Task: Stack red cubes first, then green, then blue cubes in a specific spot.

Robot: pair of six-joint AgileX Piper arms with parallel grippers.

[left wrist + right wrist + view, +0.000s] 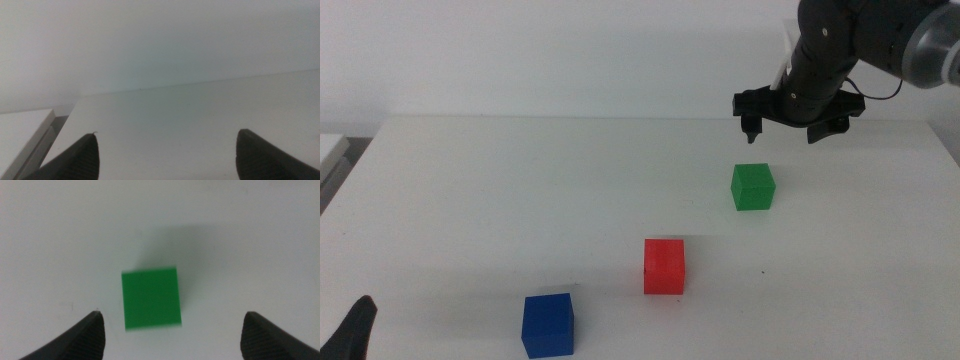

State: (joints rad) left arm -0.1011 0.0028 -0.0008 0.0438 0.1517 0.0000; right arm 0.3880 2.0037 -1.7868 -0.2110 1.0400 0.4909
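The green cube (752, 187) sits on the white table at the right of the middle view. My right gripper (782, 135) hangs open just above and behind it. In the right wrist view the green cube (151, 299) lies between the wide-spread jaws of that gripper (171, 313), untouched. The red cube (664, 266) stands near the table's middle. The blue cube (548, 324) rests toward the front left. My left gripper (355, 330) waits at the bottom left corner; the left wrist view shows this gripper (167, 132) open and holding nothing. I cannot make out the specific spot.
A white block (24, 131) lies off the table's left edge, also seen as the white block (332, 150) in the middle view. The table's far edge (620, 118) meets a plain wall.
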